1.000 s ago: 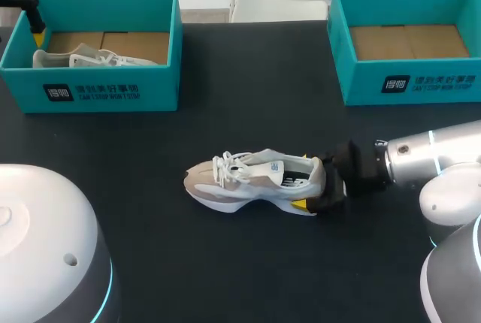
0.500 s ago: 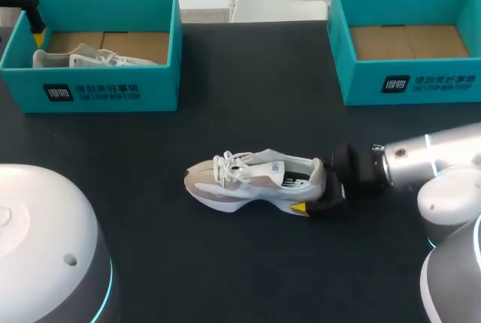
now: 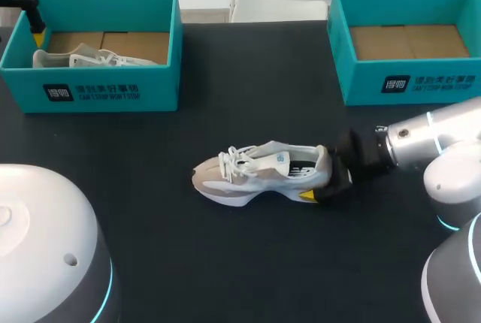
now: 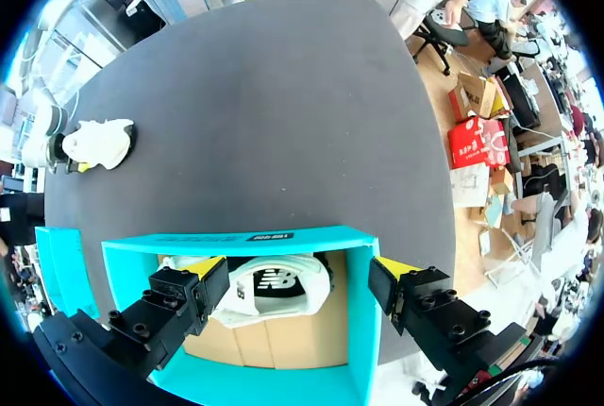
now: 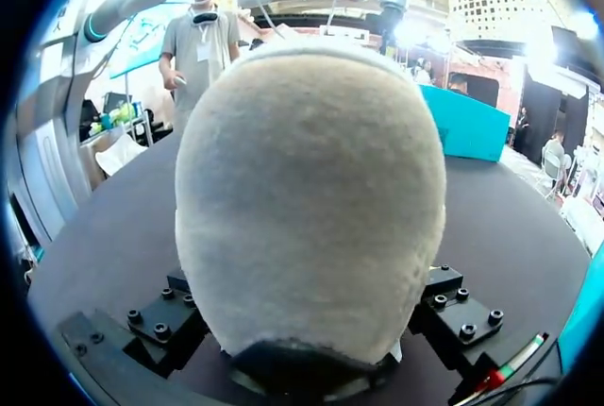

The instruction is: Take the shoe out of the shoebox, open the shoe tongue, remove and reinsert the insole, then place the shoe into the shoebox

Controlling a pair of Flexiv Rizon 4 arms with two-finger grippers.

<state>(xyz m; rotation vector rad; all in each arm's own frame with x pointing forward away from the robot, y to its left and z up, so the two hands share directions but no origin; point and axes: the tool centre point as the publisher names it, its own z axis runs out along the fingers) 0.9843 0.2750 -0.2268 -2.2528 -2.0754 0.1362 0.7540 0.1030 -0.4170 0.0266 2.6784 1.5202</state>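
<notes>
Beige-and-white sneaker (image 3: pixel 259 175) sits mid-tabletop, right gripper (image 3: pixel 321 179) clamped on its heel; left wrist view: left gripper (image 4: pixel 297 269) spread wide above the far-left-corner teal shoebox (image 4: pixel 274 236) holding another sneaker (image 4: pixel 274 291); right wrist view: heel wedged between both fingers.

Black table (image 3: pixel 248 75); at far left corner, open teal box (image 3: pixel 161 90) holding a spare white shoe (image 3: pixel 83 58) on brown cardboard.

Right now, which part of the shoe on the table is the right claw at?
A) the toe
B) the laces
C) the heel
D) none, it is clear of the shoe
C: in the head view the right claw sits at the heel end of the shoe, and that heel fills the right wrist view.
</notes>
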